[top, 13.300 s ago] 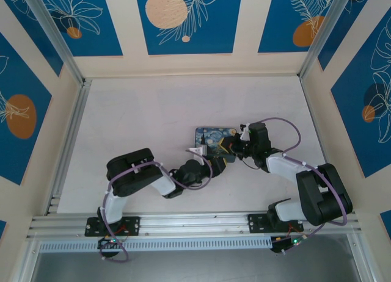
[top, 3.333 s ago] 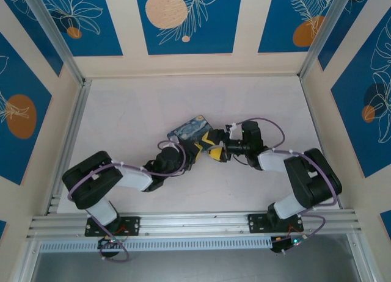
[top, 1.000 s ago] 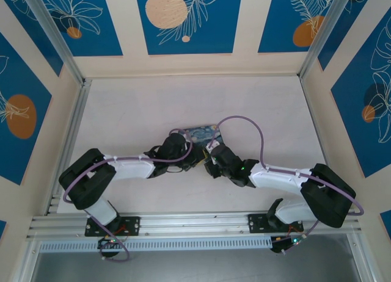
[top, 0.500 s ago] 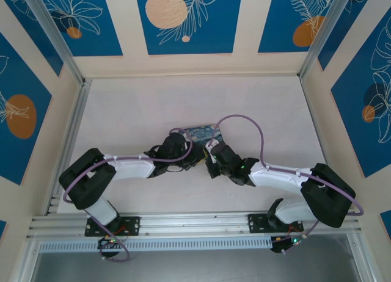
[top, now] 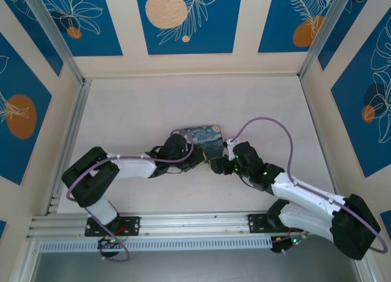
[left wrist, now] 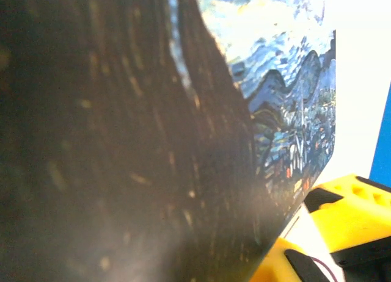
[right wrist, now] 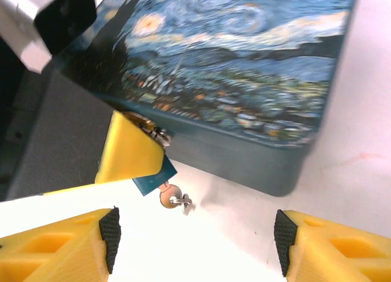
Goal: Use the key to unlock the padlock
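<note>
In the right wrist view the small bluish padlock hangs at the front wall of the starry-night box, its shackle through the hasp. A yellow finger of my left gripper lies over the padlock and seems clamped on it; the other finger is hidden. The key sticks out of the padlock's bottom, a small ring on its round head. My right gripper stands partly open just short of the key, touching nothing. From above, my left gripper and right gripper meet in front of the box.
The left wrist camera sits close against the box lid, with yellow finger parts at lower right. White tabletop stretches around the box. An aluminium rail runs along the near edge, and patterned walls enclose the table.
My right arm has swung its elbow out to the right and its gripper has backed slightly away from the box. More of the lid shows. The left arm has also moved.
</note>
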Robot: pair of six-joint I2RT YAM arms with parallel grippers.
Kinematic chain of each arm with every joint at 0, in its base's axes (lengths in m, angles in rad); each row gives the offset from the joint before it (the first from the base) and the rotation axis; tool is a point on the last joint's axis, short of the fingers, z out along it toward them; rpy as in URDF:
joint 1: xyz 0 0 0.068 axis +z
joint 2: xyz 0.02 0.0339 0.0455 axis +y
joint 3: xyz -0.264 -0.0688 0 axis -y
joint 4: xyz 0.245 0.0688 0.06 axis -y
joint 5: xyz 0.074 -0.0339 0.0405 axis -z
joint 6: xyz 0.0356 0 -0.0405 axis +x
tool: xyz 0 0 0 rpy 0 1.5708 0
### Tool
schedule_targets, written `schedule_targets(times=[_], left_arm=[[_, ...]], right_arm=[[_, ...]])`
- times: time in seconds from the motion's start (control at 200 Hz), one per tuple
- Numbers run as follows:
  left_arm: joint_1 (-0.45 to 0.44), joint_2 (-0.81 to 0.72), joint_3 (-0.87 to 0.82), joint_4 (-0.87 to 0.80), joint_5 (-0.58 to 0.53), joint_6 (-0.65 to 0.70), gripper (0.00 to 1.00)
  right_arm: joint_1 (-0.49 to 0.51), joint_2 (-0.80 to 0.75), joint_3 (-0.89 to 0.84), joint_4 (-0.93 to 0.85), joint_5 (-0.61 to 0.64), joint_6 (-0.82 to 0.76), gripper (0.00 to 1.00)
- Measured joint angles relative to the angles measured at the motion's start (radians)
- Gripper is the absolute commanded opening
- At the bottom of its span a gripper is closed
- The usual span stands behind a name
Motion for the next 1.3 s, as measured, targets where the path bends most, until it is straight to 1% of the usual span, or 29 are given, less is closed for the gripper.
schedule_targets(times=[0.155,0.245,0.305,0.345,0.365,0.385,0.39,0.395,0.435,0.49,0.555,0.61,0.755,0.95,1.115,1.3], left_arm=[[-0.003,0.025,0.0,-0.01,-0.01,0.053,0.0],[-0.009,0.045,0.0,-0.003,-0.023,0.079,0.07],[-0.015,0.05,0.0,0.006,-0.025,0.086,0.16],[-0.016,0.053,0.0,0.009,-0.029,0.091,0.23],[-0.017,0.054,0.0,0.011,-0.029,0.097,0.28],[-0.018,0.056,0.0,0.015,-0.032,0.097,0.34],[-0.018,0.056,0.0,0.015,-0.032,0.098,0.34],[-0.018,0.056,0.0,0.015,-0.031,0.1,0.37],[-0.021,0.056,-0.001,0.018,-0.032,0.102,0.52],[-0.025,0.055,-0.003,0.019,-0.039,0.103,0.65],[-0.028,0.049,-0.01,0.017,-0.048,0.102,0.74],[-0.029,0.032,-0.02,0.003,-0.055,0.097,0.79],[-0.029,-0.042,-0.046,-0.056,-0.08,0.101,0.88],[-0.029,-0.201,-0.053,-0.152,-0.138,0.122,0.98],[-0.025,-0.304,-0.049,-0.259,-0.194,0.162,1.0],[0.005,-0.332,-0.047,-0.346,-0.221,0.192,1.0]], right_arm=[[-0.027,-0.046,-0.013,-0.03,-0.052,0.123,0.72],[-0.027,-0.046,-0.025,-0.024,-0.089,0.191,0.74],[-0.027,-0.045,-0.039,-0.011,-0.111,0.238,0.75],[-0.027,-0.043,-0.048,-0.003,-0.121,0.262,0.75],[-0.027,-0.042,-0.052,0.003,-0.127,0.275,0.77],[-0.027,-0.04,-0.056,0.008,-0.133,0.285,0.77],[-0.027,-0.04,-0.056,0.01,-0.134,0.287,0.77],[-0.027,-0.039,-0.058,0.011,-0.136,0.293,0.77],[-0.027,-0.034,-0.066,0.023,-0.144,0.315,0.78],[-0.027,-0.029,-0.076,0.037,-0.154,0.335,0.78],[-0.027,-0.024,-0.084,0.053,-0.164,0.356,0.78],[-0.027,-0.017,-0.085,0.061,-0.168,0.371,0.78],[-0.027,0.003,-0.086,0.09,-0.177,0.393,0.78],[-0.027,0.066,-0.085,0.131,-0.194,0.401,0.78],[-0.027,0.144,-0.056,0.143,-0.198,0.399,0.78],[-0.038,0.246,0.036,0.155,-0.209,0.383,0.78]])
